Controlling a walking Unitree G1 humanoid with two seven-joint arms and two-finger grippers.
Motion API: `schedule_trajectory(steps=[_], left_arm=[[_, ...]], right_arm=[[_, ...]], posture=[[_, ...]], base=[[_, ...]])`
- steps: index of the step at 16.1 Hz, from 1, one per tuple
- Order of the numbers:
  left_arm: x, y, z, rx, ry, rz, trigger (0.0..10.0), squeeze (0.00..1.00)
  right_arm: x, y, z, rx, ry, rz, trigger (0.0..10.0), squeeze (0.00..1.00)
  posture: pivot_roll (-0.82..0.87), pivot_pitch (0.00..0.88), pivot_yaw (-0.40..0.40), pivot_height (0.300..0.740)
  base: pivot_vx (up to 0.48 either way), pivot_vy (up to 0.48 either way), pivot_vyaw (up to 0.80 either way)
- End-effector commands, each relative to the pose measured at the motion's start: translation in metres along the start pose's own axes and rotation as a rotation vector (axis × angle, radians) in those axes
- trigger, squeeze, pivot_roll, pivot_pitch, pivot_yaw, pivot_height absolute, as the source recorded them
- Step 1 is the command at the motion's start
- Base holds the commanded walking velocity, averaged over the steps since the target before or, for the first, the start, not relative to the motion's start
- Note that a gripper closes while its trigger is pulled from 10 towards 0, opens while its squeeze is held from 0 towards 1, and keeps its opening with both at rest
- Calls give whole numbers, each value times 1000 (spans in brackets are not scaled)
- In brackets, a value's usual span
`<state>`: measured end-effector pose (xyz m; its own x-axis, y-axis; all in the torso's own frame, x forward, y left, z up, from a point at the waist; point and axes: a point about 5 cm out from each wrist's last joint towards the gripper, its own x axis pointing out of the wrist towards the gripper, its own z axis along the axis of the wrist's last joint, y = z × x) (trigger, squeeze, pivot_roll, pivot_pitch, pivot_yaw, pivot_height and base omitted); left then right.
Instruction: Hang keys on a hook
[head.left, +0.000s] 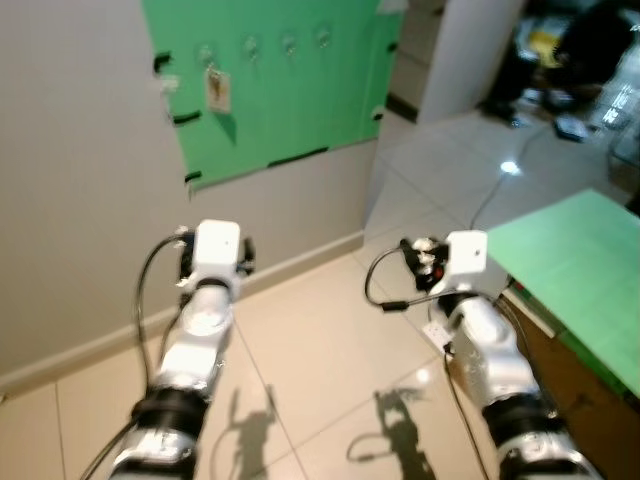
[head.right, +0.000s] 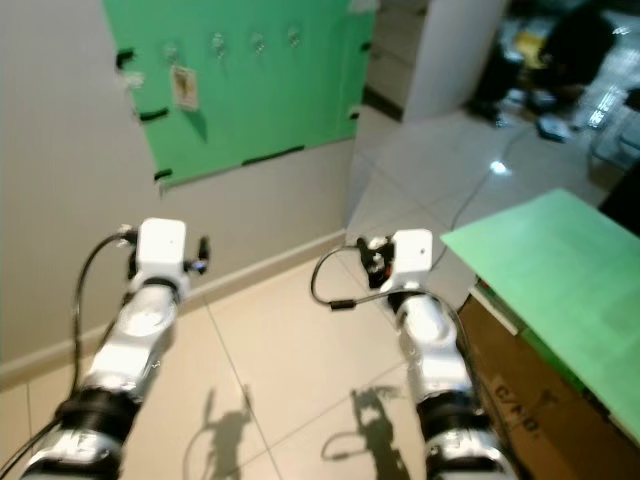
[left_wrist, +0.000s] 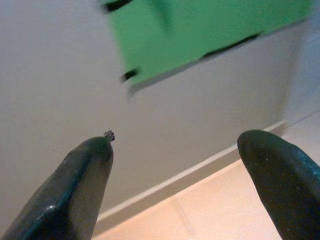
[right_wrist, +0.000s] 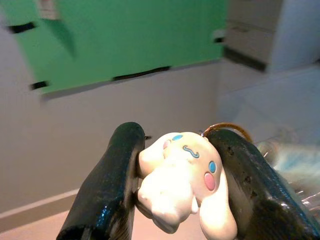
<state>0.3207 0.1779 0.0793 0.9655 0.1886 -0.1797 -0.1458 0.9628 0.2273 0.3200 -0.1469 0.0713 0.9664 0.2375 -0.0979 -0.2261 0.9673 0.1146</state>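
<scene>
The right tool (right_wrist: 175, 185) is clamped on a white smooth figure keychain (right_wrist: 182, 182), with a ring peeking behind it. The left tool (left_wrist: 175, 185) has its fingers spread apart, nothing in them. Both face the green board (head.left: 270, 80) with hooks (head.left: 288, 44) on the wall.

Board (head.left: 270, 90) on wall (head.left: 80, 180) ahead-left, hooks (head.left: 287, 43) in row along its top, tag (head.left: 216, 88) under leftmost. Worktop (head.left: 580, 270) at right. Charm (right_wrist: 182, 180) between right hand (right_wrist: 180, 185) fingers.

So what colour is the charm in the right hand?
White, with blue and pink marks; the charm shows best in the right wrist view.
</scene>
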Motion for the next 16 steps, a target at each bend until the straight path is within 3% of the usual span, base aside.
schedule_trajectory(steps=[1,5,7,9,10,12,13,14,15,16], left_arm=[[1,5,1,-6,3,17,10000,0],[-1,14,-5,-72,36,55,10000,0],[1,14,7,-63,-46,21,10000,0],[9,21,31,-55,-148,-38,10000,0],[12,22,43,-47,-194,-68,10000,0],[14,21,54,-16,-239,-102,10000,0],[16,19,69,5,-292,-152,10000,0],[16,18,73,11,-306,-169,10000,0],[17,11,88,-1,-344,-281,10000,0],[17,8,97,17,-373,-342,10000,0]], right_arm=[[-2,-3,3,-10,-12,-9,0,4],[-2,-3,3,-21,-14,-2,0,8],[0,0,11,-64,-39,41,0,8],[0,6,38,-297,-91,217,0,0],[-2,4,53,-370,-126,252,0,0],[-2,-1,69,-402,-170,258,0,0],[-4,-7,100,-439,-263,248,0,0],[-5,-8,110,-451,-293,246,0,0],[-9,-7,141,-574,-393,255,0,0],[-12,-4,153,-678,-427,269,0,0]], posture=[[-24,0,23,740],[-18,0,18,740],[-14,0,16,740],[-6,0,13,740],[-6,0,13,740],[-11,0,13,740],[-15,0,17,740],[-15,0,17,740],[-18,0,19,740],[-24,0,17,740]], base=[[0,-458,525],[0,-450,522],[0,0,509],[0,0,228],[0,0,0],[0,0,0],[0,0,506],[0,0,0],[0,0,0],[0,0,0]])
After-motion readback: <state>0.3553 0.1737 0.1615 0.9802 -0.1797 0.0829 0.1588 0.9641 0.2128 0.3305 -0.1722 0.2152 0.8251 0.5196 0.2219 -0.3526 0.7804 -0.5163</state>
